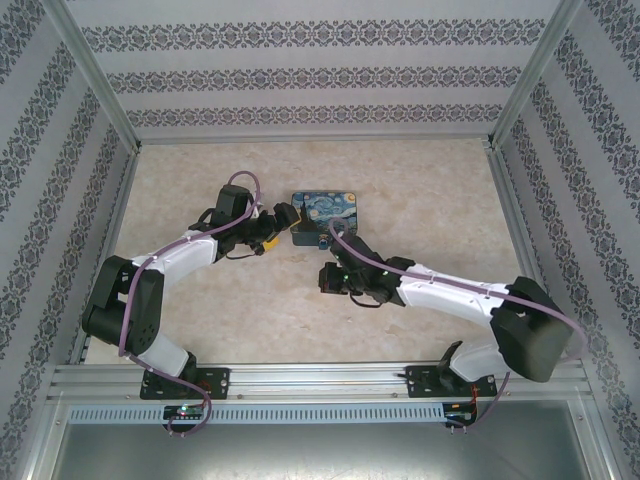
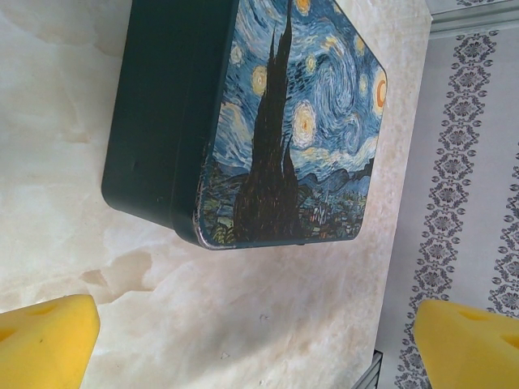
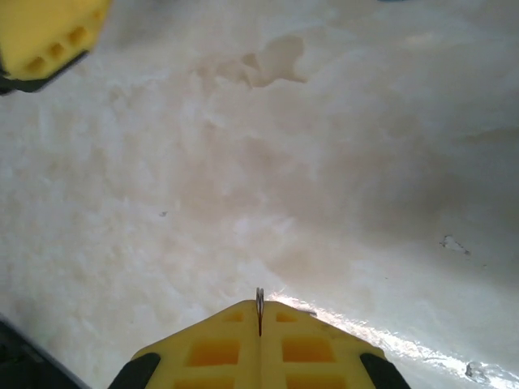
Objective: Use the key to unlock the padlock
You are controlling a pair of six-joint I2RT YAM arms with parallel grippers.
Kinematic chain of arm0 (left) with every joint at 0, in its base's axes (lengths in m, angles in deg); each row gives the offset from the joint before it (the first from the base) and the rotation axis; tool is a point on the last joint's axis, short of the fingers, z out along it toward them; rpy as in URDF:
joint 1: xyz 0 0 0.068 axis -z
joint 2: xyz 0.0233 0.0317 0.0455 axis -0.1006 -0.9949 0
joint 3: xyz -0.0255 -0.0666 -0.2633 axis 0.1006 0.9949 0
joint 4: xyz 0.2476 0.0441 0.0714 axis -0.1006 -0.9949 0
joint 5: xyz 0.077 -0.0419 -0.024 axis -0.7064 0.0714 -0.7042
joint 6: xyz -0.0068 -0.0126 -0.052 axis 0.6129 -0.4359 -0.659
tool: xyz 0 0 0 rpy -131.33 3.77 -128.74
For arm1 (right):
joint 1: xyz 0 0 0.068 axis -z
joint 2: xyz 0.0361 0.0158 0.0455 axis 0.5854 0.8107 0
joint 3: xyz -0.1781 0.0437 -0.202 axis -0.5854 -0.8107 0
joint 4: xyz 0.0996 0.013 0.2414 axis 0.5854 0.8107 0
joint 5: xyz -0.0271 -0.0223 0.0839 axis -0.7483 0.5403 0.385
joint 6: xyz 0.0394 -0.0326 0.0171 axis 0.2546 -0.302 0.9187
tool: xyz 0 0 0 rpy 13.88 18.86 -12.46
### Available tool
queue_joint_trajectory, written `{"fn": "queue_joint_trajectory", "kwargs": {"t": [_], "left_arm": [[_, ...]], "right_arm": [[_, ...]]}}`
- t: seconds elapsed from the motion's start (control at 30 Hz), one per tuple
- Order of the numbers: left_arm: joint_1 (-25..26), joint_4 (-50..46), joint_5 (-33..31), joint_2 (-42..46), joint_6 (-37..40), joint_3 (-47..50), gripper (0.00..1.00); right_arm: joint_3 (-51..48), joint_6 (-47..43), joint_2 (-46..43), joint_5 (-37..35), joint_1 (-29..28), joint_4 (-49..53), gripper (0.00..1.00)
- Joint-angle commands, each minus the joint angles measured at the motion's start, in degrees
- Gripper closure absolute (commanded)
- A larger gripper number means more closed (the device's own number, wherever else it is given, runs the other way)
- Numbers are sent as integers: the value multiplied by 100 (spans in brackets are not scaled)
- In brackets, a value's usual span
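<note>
My right gripper (image 3: 259, 312) is shut, and a thin grey metal edge, the key (image 3: 259, 297), sticks out a little between its yellow fingertips. It hovers low over the bare table, in front of the tin (image 1: 325, 218). My left gripper (image 2: 255, 340) stands wide open with nothing between its yellow fingers (image 2: 45, 340), just left of the tin (image 2: 300, 121). A tiny pale speck (image 1: 327, 243) at the tin's near edge may be the padlock; it is too small to tell.
The blue night-sky tin lies flat at mid-table between the two grippers (image 1: 282, 230) (image 1: 328, 278). One yellow finger of the left gripper (image 3: 45, 36) shows in the right wrist view's top left corner. Patterned walls (image 1: 320, 80) enclose the marbled table (image 1: 430, 190).
</note>
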Motion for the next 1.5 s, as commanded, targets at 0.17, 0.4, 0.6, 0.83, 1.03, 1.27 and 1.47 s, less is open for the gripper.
{"fn": "queue_joint_trajectory", "kwargs": {"t": [0.17,0.4,0.6,0.83,1.03,1.27,1.47], "left_arm": [[31,-43,105,-31,70,76,0],[34,-42,96,-8,72,91,0],[28,-48,96,-11,79,77,0],[35,-66,105,-26,80,57,0],[35,-106,112,-22,102,38,0],[33,-191,92,-9,151,-38,0],[32,-184,70,-27,135,-42,0]], "right_arm": [[-281,282,1061,-83,-161,-153,100],[-247,256,1120,-74,-161,-121,100],[-208,163,841,-117,-176,-22,84],[75,-155,398,-434,-187,585,52],[693,-1054,872,-441,-238,1187,50],[1163,-2221,1433,-461,-257,1624,52],[1372,-2484,1835,-389,-258,1757,56]]}}
